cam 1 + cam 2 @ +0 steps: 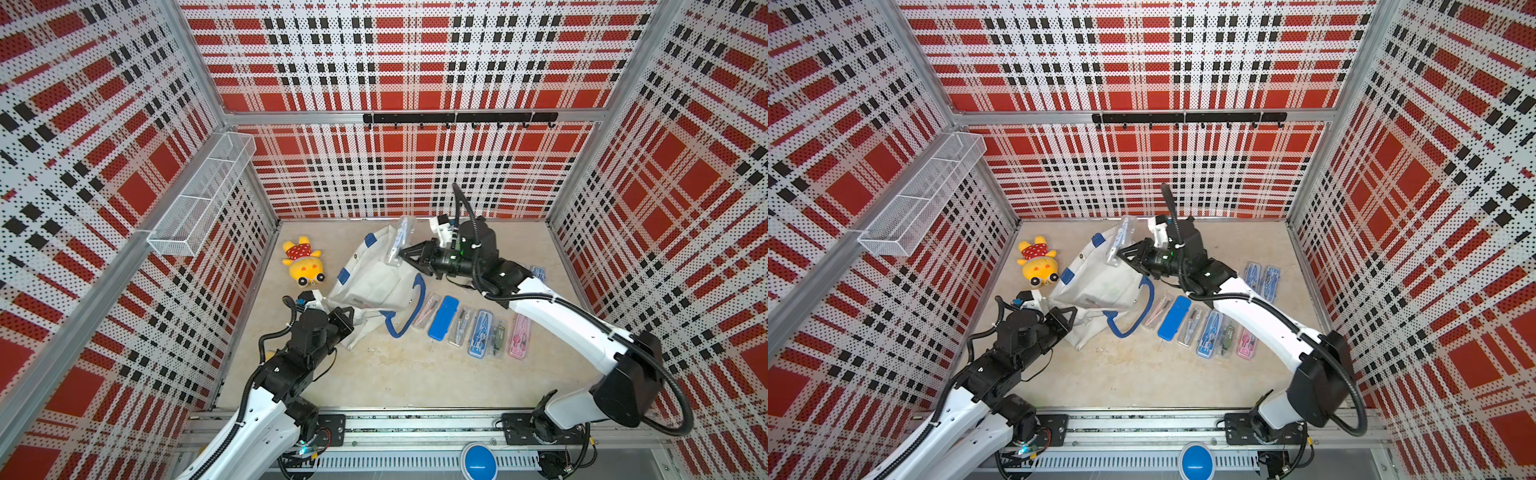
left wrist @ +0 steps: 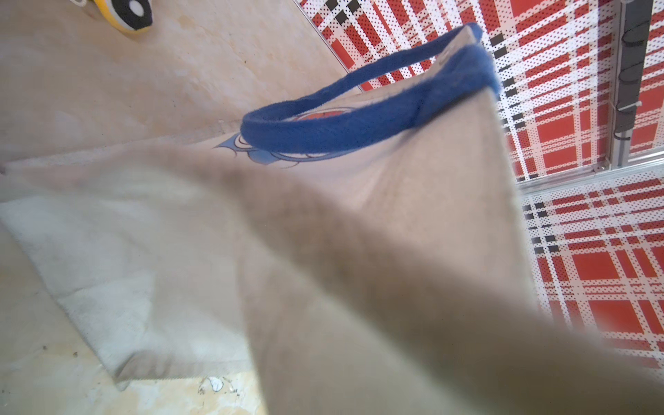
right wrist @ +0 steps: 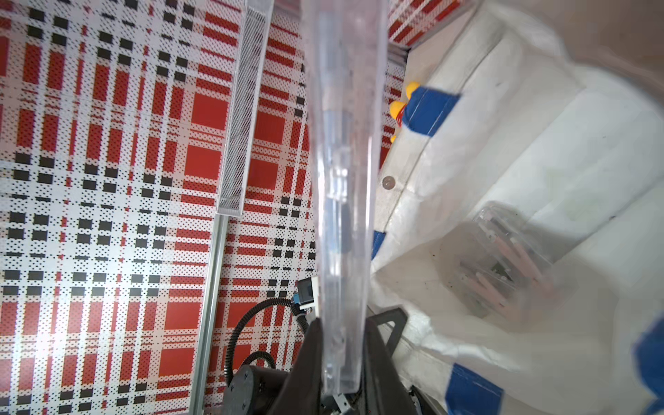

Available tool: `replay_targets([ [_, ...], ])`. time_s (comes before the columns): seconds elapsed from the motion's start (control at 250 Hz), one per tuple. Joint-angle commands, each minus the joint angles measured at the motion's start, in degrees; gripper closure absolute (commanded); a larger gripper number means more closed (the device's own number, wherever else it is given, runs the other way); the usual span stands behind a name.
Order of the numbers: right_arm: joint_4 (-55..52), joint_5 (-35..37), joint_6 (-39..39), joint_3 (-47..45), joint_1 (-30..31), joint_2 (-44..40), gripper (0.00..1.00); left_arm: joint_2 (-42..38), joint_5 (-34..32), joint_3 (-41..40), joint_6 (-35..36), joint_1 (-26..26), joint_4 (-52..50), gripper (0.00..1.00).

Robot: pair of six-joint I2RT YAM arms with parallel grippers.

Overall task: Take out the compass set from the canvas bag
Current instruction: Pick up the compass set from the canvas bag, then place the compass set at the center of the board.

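The white canvas bag [image 1: 374, 286] [image 1: 1096, 286] with blue handles lies slumped mid-table, its mouth facing the back right. My left gripper [image 1: 347, 315] [image 1: 1068, 315] is shut on the bag's near edge. In the left wrist view the bag's cloth [image 2: 359, 251] hides the jaws, with a blue handle [image 2: 341, 129] beyond. My right gripper [image 1: 401, 254] [image 1: 1119, 251] [image 3: 343, 330] is shut on a clear compass set [image 1: 400, 239] [image 1: 1121, 237] [image 3: 345, 179], held upright above the bag's mouth. A second clear case [image 3: 503, 258] lies inside the bag [image 3: 539, 143].
Several compass cases [image 1: 478, 326] lie in a row right of the bag, among them a solid blue one [image 1: 442, 317]. Two more cases [image 1: 538, 272] lie behind my right arm. A yellow plush toy [image 1: 301, 259] lies left of the bag. A wire basket [image 1: 199, 199] hangs on the left wall.
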Motion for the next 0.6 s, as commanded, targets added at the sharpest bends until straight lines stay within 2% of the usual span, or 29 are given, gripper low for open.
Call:
replay_targets([
  [0.0, -1.7, -0.7, -2.4, -3.9, -4.3, -4.4, 0.91, -0.4, 2.4, -1.4, -1.2, 2.1, -2.0, 1.00],
  [0.204, -5.2, -4.6, -4.2, -10.8, -14.0, -8.5, 0.91, -3.8, 1.4, -1.7, -3.0, 4.0, -4.0, 1.00],
  [0.336, -4.7, -5.1, -4.9, -14.5, -17.2, -7.5, 0.91, -5.3, 0.8, -1.8, -3.0, 5.1, -5.4, 1.00],
  [0.596, 11.5, -5.9, 2.2, -22.2, -18.6, 0.3, 0.91, -5.1, 0.3, -1.4, -3.6, 5.8, -6.0, 1.00],
])
